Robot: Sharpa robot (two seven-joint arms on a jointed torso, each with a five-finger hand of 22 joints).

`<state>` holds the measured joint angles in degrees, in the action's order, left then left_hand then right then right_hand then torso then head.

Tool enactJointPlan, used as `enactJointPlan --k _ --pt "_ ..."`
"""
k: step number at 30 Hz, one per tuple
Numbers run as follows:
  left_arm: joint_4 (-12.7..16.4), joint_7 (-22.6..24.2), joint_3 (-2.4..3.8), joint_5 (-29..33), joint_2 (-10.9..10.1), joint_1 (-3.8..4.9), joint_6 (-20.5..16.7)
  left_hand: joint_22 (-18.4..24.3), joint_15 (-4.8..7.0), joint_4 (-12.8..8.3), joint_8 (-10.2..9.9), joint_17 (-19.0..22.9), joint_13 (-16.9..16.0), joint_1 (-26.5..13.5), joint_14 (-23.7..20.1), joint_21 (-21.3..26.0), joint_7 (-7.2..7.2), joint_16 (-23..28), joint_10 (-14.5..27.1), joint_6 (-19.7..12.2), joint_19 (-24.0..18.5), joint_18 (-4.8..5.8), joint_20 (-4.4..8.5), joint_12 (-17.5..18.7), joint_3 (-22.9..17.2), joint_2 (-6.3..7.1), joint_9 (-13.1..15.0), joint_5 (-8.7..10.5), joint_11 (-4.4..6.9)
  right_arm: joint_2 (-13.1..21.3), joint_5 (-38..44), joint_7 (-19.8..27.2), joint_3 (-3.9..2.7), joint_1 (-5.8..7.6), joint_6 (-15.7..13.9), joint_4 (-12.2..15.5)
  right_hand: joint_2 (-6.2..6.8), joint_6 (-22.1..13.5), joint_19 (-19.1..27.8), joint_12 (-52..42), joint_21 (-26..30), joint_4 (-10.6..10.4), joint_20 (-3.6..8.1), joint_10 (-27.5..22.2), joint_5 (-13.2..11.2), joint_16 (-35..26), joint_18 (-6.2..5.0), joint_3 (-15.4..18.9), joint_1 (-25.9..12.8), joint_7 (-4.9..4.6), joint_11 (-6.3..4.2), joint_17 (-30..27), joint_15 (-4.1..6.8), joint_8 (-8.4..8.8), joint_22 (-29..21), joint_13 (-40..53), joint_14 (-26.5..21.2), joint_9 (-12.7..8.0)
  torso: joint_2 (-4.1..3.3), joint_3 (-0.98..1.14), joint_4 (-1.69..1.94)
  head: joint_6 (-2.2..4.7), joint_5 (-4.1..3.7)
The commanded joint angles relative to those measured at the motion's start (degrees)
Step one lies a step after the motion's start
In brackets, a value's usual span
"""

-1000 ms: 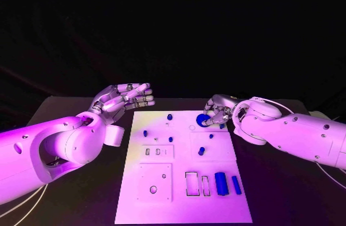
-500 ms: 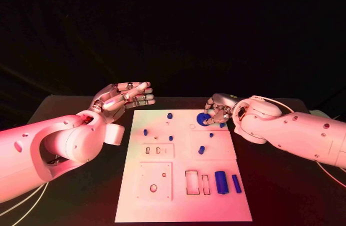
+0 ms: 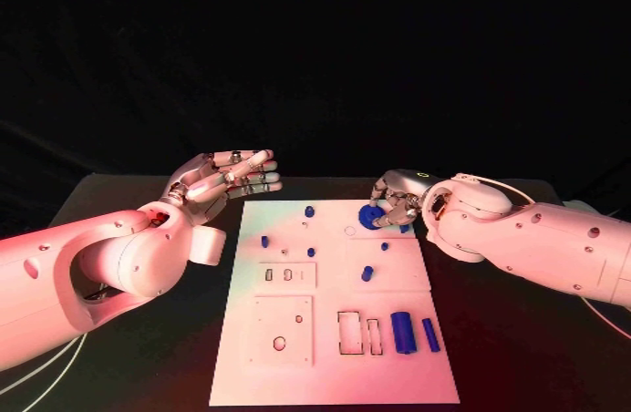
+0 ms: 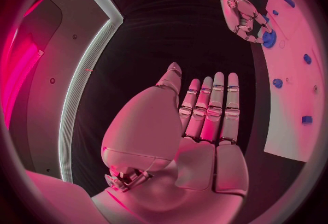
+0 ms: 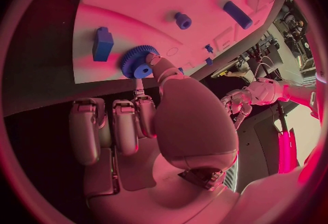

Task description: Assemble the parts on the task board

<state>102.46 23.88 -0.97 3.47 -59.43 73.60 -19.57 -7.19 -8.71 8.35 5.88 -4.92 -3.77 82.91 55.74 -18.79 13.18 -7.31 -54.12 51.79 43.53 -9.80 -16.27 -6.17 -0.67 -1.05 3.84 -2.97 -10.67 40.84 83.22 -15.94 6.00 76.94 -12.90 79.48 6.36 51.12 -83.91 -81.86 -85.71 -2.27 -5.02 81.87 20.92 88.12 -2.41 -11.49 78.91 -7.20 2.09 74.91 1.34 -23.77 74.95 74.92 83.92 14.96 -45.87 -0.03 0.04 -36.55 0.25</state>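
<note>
A round, toothed blue gear [image 5: 139, 62] sits at the flat white task board's [image 3: 329, 339] far right, pinched by the right hand [image 3: 395, 207]. The left hand [image 3: 221, 180] hovers left, fingers straight, holding nothing.

1. One task board [image 3: 336, 375], white.
2. One gear [image 3: 369, 216], blue, at the far end of the board.
3. Five small blue pegs on the board: far peg [image 3: 309, 211], left peg [image 3: 264, 242], mid peg [image 3: 312, 252], right peg [image 3: 384, 245], near peg [image 3: 367, 273].
4. One blue block [image 5: 103, 43] just beside the gear.
5. Two long blue pieces side by side near the board's near right corner: wide bar [image 3: 402, 332], slim bar [image 3: 431, 335].
6. Two robot hands: left robot hand [image 3: 223, 180], right robot hand [image 3: 395, 207].
7. One bench [image 3: 526, 357], black.
</note>
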Motion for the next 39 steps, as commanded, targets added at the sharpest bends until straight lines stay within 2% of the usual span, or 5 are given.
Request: enactJointPlan --k 1,14,21,31,39 --pt "0.1 0.2 0.03 0.1 0.0 0.07 0.9 0.1 -0.41 -0.2 -0.2 0.1 0.1 0.1 0.0 0.4 0.22 0.1 0.1 0.2 0.4 -0.63 -0.11 0.4 0.2 -0.34 -0.1 -0.07 -0.38 -0.1 3.3 0.0 0.16 -0.23 -1.7 0.2 0.11 1.4 -2.3 -0.5 -0.4 -0.5 0.38 0.7 -0.4 0.4 0.98 -0.8 -1.2 0.58 -0.04 11.6 0.41 -0.68 10.0 5.8 5.3 0.3 -0.04 0.00 0.04 0.11 -0.01" --pt "0.1 0.1 0.03 0.1 0.0 0.07 1.0 0.1 -0.41 -0.2 -0.2 0.1 0.1 0.1 0.0 0.4 0.22 0.1 0.1 0.2 0.4 -0.63 -0.11 0.4 0.2 -0.34 -0.1 -0.07 -0.38 0.6 9.0 0.1 0.10 -0.25 -9.4 5.9 1.67 2.8 -3.7 -1.6 -1.9 -2.7 0.77 2.0 -1.6 0.6 1.51 -0.9 -5.5 1.21 -0.54 12.2 0.84 -0.74 12.0 7.1 5.5 0.3 -0.04 0.07 -0.11 0.53 0.36" --pt "0.0 0.1 0.03 0.1 0.1 0.07 1.0 0.1 -0.44 -0.3 -0.3 0.1 0.1 0.2 -0.1 0.4 0.24 0.3 0.1 0.2 0.5 -0.64 -0.11 0.5 0.2 -0.43 -0.1 -0.07 -0.41 -1.8 15.1 -1.3 0.09 -0.24 -11.7 8.9 1.76 3.0 -4.0 -1.7 -2.2 -3.0 0.83 2.1 -1.6 0.7 1.62 -1.0 -5.9 1.30 -0.61 12.3 0.91 -0.66 12.3 7.2 5.5 0.3 -0.09 0.07 0.01 0.70 0.47" --pt "0.0 0.1 0.03 0.1 0.2 0.07 1.0 0.1 -0.44 -0.3 -0.3 0.1 0.1 0.2 -0.1 0.4 0.24 0.3 0.1 0.2 0.5 -0.64 -0.11 0.5 0.2 -0.43 -0.1 -0.07 -0.41 -6.7 17.0 -1.6 0.32 -0.31 -11.6 6.7 1.67 2.9 -4.1 -1.6 -2.2 -3.2 0.88 2.0 -1.7 0.7 1.64 -1.2 -6.0 1.31 -0.64 12.3 0.95 -0.41 12.4 7.1 5.5 0.2 -0.17 0.05 -0.04 0.64 1.05" --pt "0.1 0.1 0.03 0.1 0.4 0.07 0.9 0.1 -0.44 -0.3 -0.4 0.1 0.1 0.2 -0.1 0.4 0.24 0.3 0.1 0.2 0.5 -0.64 -0.11 0.5 0.2 -0.47 -0.1 -0.07 -0.42 -10.5 17.1 -1.3 0.62 -1.41 -11.1 3.5 1.58 2.9 -4.1 -1.6 -2.2 -3.2 0.90 2.0 -1.8 0.7 1.63 -1.4 -5.9 1.32 -0.66 12.3 0.96 -0.25 12.4 7.1 5.5 0.2 -0.22 0.04 0.16 0.41 1.19"
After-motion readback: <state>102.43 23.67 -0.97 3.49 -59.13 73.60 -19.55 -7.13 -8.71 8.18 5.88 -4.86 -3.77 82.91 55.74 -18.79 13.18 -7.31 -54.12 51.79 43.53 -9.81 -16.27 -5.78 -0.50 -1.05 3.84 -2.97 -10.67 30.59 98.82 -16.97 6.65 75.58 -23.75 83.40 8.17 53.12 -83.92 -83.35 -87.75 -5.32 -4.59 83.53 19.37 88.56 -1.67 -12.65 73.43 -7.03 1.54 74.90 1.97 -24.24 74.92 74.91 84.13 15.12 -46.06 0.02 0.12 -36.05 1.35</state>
